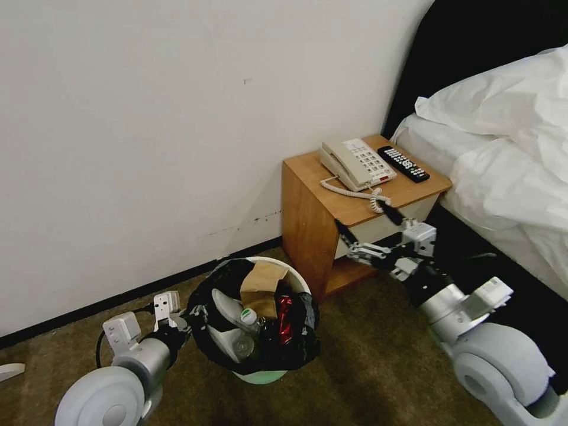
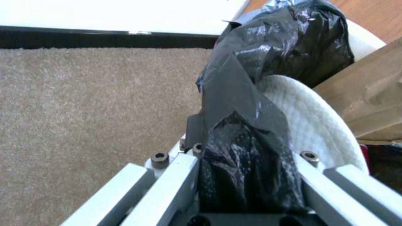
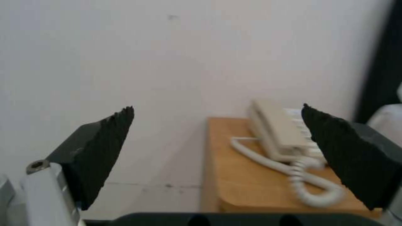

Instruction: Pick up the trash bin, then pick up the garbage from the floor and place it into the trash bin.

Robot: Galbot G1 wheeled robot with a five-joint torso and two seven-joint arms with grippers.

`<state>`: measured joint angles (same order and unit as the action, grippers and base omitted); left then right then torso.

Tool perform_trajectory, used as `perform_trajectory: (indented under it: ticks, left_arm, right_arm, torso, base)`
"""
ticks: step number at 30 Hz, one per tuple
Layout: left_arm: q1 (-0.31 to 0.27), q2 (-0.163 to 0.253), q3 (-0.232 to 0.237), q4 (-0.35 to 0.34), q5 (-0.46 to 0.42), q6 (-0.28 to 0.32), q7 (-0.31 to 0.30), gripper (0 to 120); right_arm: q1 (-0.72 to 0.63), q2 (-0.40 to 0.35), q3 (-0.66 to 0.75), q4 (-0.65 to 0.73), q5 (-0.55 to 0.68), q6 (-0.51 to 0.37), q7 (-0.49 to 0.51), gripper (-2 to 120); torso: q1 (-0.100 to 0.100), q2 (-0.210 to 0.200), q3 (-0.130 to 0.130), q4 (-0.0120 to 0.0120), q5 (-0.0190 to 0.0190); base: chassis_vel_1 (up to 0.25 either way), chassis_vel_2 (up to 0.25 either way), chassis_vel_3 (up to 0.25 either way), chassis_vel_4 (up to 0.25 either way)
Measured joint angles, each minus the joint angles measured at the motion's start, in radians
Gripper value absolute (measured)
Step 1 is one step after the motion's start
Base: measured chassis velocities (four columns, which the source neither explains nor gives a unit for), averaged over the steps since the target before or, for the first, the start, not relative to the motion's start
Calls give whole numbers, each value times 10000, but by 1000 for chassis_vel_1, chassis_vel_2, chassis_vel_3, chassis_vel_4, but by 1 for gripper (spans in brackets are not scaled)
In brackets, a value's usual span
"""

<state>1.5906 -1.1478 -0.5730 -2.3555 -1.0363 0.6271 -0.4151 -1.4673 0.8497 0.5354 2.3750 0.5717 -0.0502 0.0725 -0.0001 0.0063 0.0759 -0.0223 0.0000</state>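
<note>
The trash bin, white with a crinkly black bag lining it, sits at about 6 o'clock in the head view, low and left of centre, beside the wooden nightstand and near the wall. Whether it rests on the carpet or is lifted clear, cannot tell. Garbage inside it: brown paper bag at the bin's 12 o'clock, red can at 3 o'clock, plastic bottle in the middle, a white slipper toward 9 o'clock. Left gripper is at the bin's 9 o'clock edge, fingers clamped on the rim and bag; left wrist view shows the black liner pinched between the two finger bars with the white slipper just behind. Right gripper is raised at 3 o'clock from the bin, in front of the nightstand, fingers spread wide and holding nothing; right wrist view shows both black pads well apart. On the nightstand: beige telephone with coiled cord, black remote control just beside it at its 3 o'clock. Floor is brown short-pile carpet, dark baseboard along a plain white wall with faint scuffs. Bed with white bedding at 2 o'clock, dark headboard behind it.
</note>
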Motion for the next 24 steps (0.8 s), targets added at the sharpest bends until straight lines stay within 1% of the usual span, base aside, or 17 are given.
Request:
perform_trajectory:
  ticks: [1, 2, 4, 5, 8, 9, 11, 13, 15, 18, 21, 22, 24]
  left_arm:
    - [37, 7, -4, -8, 54, 0, 28, 4]
    - [37, 7, -4, -8, 54, 0, 28, 4]
    - [92, 17, -3, -36, 128, 4, 52, 4]
    - [92, 17, -3, -36, 128, 4, 52, 4]
    - [165, 30, 21, -92, 253, 19, 102, 4]
    - [165, 30, 21, -92, 253, 19, 102, 4]
    - [241, 27, 3, -160, 288, 26, 107, 4]
    - [279, 22, -14, -183, 303, 26, 114, 4]
    - [362, 14, -53, -234, 360, 27, 137, 4]
    - [389, 10, -73, -253, 373, 28, 141, 4]
    - [386, -4, -92, -263, 377, 28, 144, 4]
    - [386, -4, -92, -263, 377, 28, 144, 4]
    - [342, 1, -92, -270, 368, 28, 144, 4]
  right_arm:
    - [-287, 135, 272, 49, -211, -1, -46, 100]
    - [-287, 135, 272, 49, -211, -1, -46, 100]
    - [-865, 438, 817, 164, -691, 33, -189, 100]
    - [-865, 438, 817, 164, -691, 33, -189, 100]
    - [-1563, 797, 1409, 402, -1261, 94, -337, 100]
    - [-1563, 797, 1409, 402, -1261, 94, -337, 100]
    - [-2014, 1102, 1793, 499, -1812, 253, -426, 100]
    - [-2183, 1219, 1931, 531, -2046, 332, -457, 100]
    - [-2573, 1526, 2213, 581, -2687, 614, -614, 100]
    - [-2731, 1684, 2344, 613, -2972, 748, -725, 100]
    - [-3089, 2302, 2505, 687, -3626, 1033, -979, 100]
    - [-3089, 2302, 2505, 687, -3626, 1033, -979, 100]
    - [-3163, 2802, 2556, 689, -4032, 1234, -1148, 100]
  torso:
    - [0, 0, 0, -1, 0]
    - [0, 0, 0, -1, 0]
    - [0, 0, 0, -1, 1]
    - [0, 0, 0, -1, 1]
    - [0, 0, 0, -1, -1]
    - [0, 0, 0, -1, -1]
    - [0, 0, 0, 0, 0]
    - [0, 0, -1, -2, -1]
    - [0, 0, 0, -1, 0]
    - [0, 0, -1, 0, 0]
    - [0, -1, 1, -1, -2]
    - [0, -1, 1, -1, -2]
    - [0, -1, 1, -1, -1]
  base:
    - [0, 0, 0, 0]
    - [0, 0, 0, 0]
    - [0, 0, 0, 0]
    - [0, 0, 0, 0]
    - [0, 0, 0, 0]
    - [0, 0, 0, 0]
    - [0, 0, 0, 0]
    - [0, 0, 0, 0]
    - [0, 0, 0, 0]
    - [0, 0, 0, 0]
    - [0, 0, 0, 0]
    - [0, 0, 0, 0]
    - [0, 0, 0, 0]
